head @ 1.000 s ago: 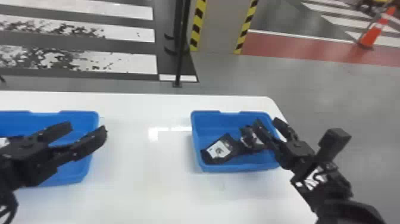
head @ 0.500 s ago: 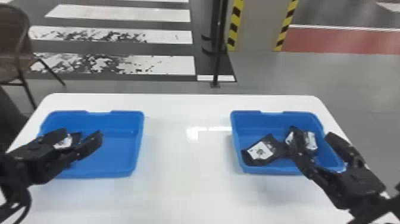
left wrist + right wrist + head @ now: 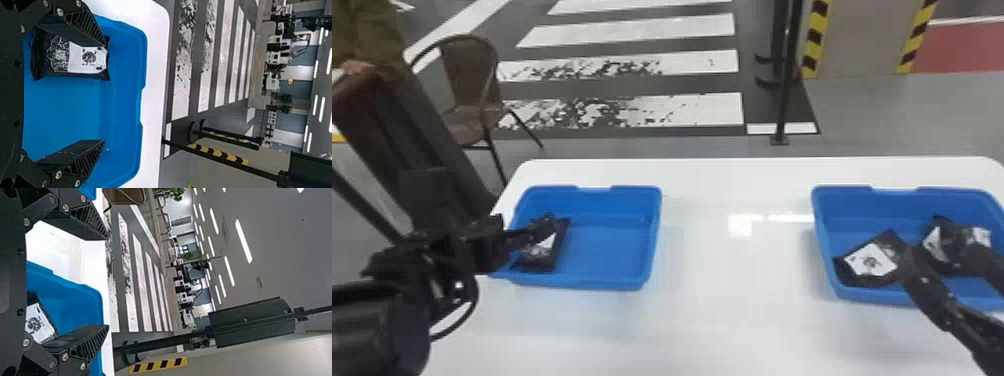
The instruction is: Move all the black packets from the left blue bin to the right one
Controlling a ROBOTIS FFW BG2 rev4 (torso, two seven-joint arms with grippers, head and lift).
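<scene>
Left gripper (image 3: 526, 224) is being held above the left side of the left blue bin (image 3: 607, 287), and in the left wrist view its two fingers are being kept wide apart. One black packet (image 3: 547, 252) is being held by this bin, on its left side. It is being partly hidden by one finger, and whether the two are touching cannot be told. In the left wrist view, the packet's white patch is being shown face up, with black marks on it. Behind this bin, a brown chair (image 3: 467, 117) is being shown on the floor. Both bins are being held up by the same white table (image 3: 732, 325). Behind the table, between the bins, a thin black pole (image 3: 788, 90) is being shown upright. In the right blue bin (image 3: 842, 200), a black packet with a white patch (image 3: 867, 265) is being shown near the left front corner. More black packaging (image 3: 939, 240) is being shown farther right, but how many packets are there cannot be told. Parts of this pile are being hidden by the right gripper (image 3: 938, 246), which is being held over the bin with its fingers being kept wide apart.
</scene>
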